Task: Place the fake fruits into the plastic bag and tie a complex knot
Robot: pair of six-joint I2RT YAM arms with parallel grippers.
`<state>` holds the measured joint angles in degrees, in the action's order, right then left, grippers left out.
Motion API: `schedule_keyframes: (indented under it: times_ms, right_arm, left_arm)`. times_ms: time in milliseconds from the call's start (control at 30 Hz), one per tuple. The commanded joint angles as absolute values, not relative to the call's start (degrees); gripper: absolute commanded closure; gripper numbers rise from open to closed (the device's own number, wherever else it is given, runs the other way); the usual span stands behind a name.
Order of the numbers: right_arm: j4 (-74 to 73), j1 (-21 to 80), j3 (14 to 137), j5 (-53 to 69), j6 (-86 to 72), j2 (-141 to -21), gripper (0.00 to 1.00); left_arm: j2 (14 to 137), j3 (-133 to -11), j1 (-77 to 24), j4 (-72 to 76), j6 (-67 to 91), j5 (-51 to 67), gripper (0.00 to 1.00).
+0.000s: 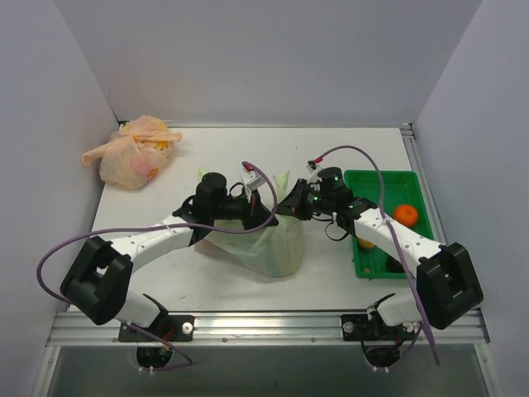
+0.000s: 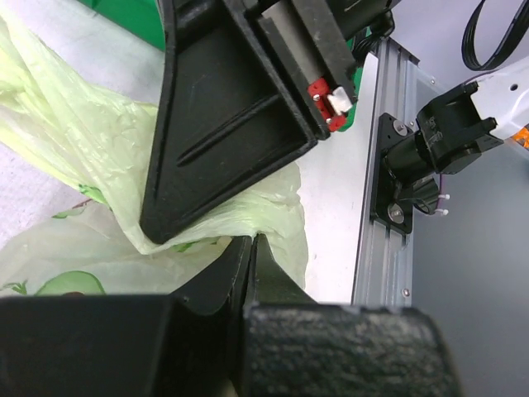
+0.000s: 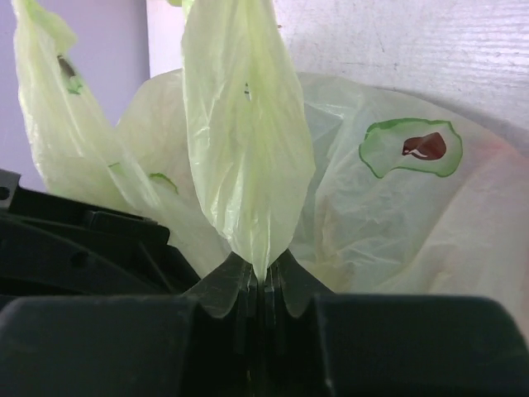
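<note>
On the table [image 1: 248,149], left of the tray [image 1: 413,182], the green bag [image 1: 277,244] is pinched by the closed left gripper [image 2: 252,248], one handle [image 3: 248,149] is clamped in the closed right gripper [image 3: 264,277], and an orange [image 1: 405,215] is seen in the tray.

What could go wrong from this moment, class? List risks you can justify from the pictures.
1. Both the left end effector and the right end effector pinch the thin bag; pulling apart could tear it.
2. An orange sits in the tray, so knotting now may leave fruit out.
</note>
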<state>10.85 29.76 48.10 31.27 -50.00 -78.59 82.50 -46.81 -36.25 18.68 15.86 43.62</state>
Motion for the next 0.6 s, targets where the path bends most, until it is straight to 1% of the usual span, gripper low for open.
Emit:
schedule_keyframes:
  times_ms: [0, 33, 67, 133, 167, 233, 267, 333, 367, 433, 467, 567]
  right_arm:
    - [11.3, 30.3, 50.3, 29.6, -50.1, -79.5, 1.00]
    - [10.7, 30.2, 50.5, 29.6, -49.6, -79.2, 1.00]
    - [8.5, 30.1, 51.5, 28.6, -48.8, -78.7, 1.00]
    - [7.1, 29.6, 51.9, 27.7, -46.1, -78.1, 1.00]
    - [6.0, 29.5, 52.1, 27.2, -44.9, -77.6, 1.00]
    - [4.9, 29.5, 52.2, 27.0, -41.4, -77.2, 1.00]
    - [4.8, 29.6, 52.4, 27.8, -40.4, -76.6, 1.00]
    - [4.8, 30.1, 52.6, 28.5, -37.0, -76.2, 1.00]
    - [4.5, 30.1, 52.9, 29.2, -36.2, -75.9, 1.00]
    - [4.4, 30.7, 53.3, 29.5, -33.9, -75.4, 1.00]
    - [4.2, 30.8, 53.3, 29.8, -33.2, -75.1, 1.00]
    - [4.0, 31.4, 53.5, 30.7, -30.6, -75.1, 1.00]
  left_arm:
    - [79.5, -46.9, -36.6, 20.9, 15.9, 43.6, 1.00]
    - [78.9, -47.3, -36.5, 19.0, 14.7, 43.0, 0.99]
    - [78.1, -47.5, -35.5, 17.5, 14.2, 42.8, 0.83]
    - [73.9, -48.1, -34.5, 12.0, 11.4, 42.1, 0.68]
    - [72.0, -48.5, -33.5, 8.0, 10.2, 41.8, 0.56]
    - [65.2, -49.5, -32.5, 3.2, 6.4, 40.4, 0.46]
    - [60.8, -50.4, -31.9, -2.2, 5.2, 40.5, 0.37]
    - [57.0, -53.8, -29.7, -7.9, 0.9, 41.0, 0.31]
    - [53.8, -54.9, -28.7, -13.7, 0.4, 40.9, 0.29]
    - [51.2, -57.1, -24.5, -18.7, -4.2, 40.3, 0.21]
    - [49.2, -57.4, -22.5, -23.7, -5.3, 40.3, 0.18]
    - [47.4, -56.3, -14.3, -29.6, -9.0, 40.7, 0.16]
